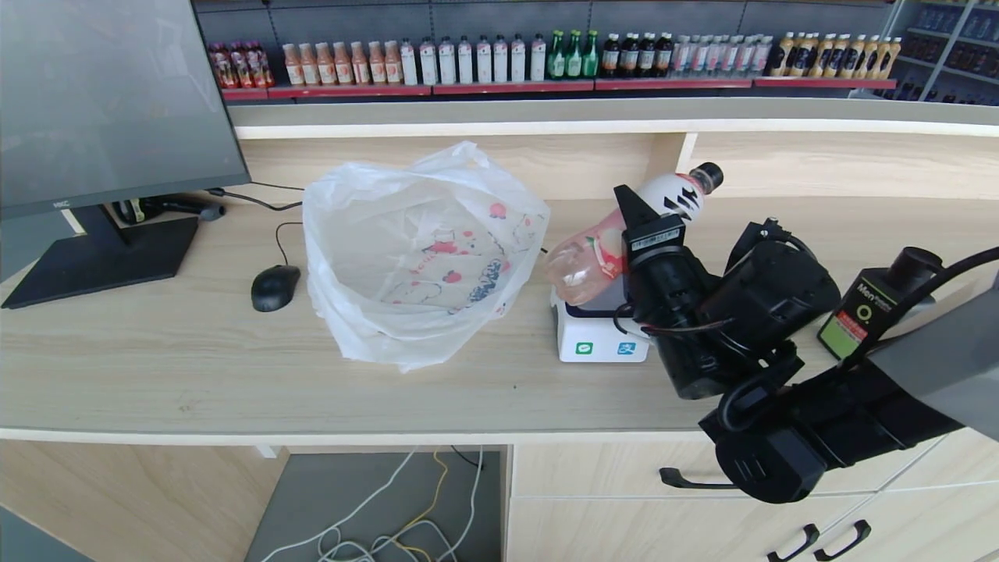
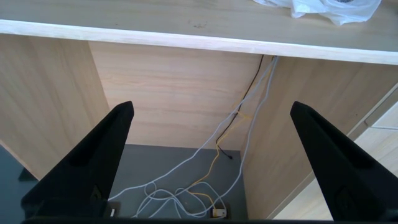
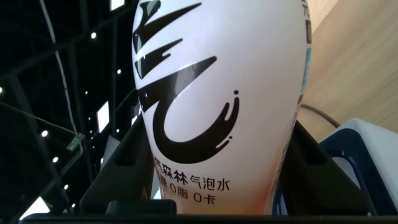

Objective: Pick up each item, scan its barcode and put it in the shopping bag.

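Holding pink-white bottle (image 1: 597,254) in R gripper (image 1: 641,234), clenched round its middle, tilted just above white scanner (image 1: 601,336), cap end up twd back of counter (image 1: 195,359). Have shopping bag (image 1: 414,257) open on counter just left of scanner. Got L gripper (image 2: 211,109) released, fingers wide apart, below counter edge, cables (image 2: 205,186) behind. Seeing green item (image 1: 858,312) upright right of R arm, mouse (image 1: 275,287) left of bag.

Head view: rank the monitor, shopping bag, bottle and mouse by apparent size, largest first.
1. The monitor and shopping bag: too alike to rank, and the monitor is cut off at the edge.
2. The bottle.
3. The mouse.
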